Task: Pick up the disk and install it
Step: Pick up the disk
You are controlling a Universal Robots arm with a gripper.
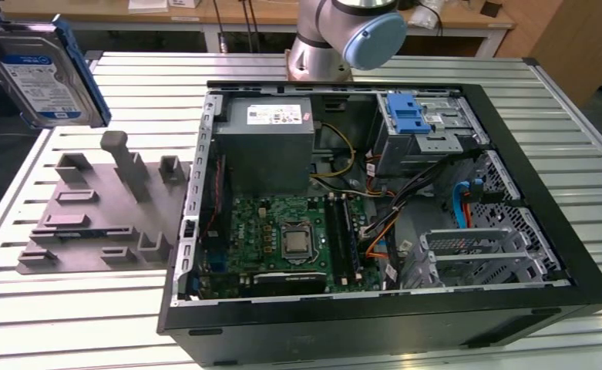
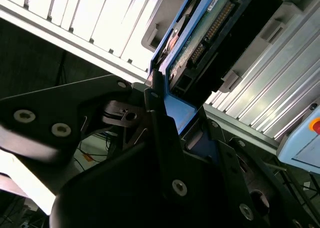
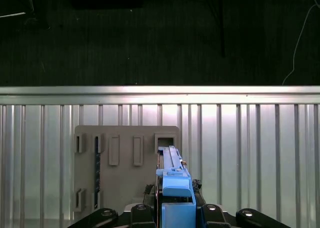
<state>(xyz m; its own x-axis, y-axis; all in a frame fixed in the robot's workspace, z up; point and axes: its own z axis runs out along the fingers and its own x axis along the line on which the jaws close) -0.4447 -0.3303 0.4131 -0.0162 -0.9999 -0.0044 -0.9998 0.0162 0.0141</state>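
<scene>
the disk (image 1: 38,73) is clamped by the claw (image 2: 182,120) at its blue frame and held over the grey holder (image 3: 125,163).

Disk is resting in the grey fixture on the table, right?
No. The disk is not resting in the grey fixture on the table; the gripper holds it lifted clear. The exterior view shows this, and the second wrist view shows the grip.
</scene>
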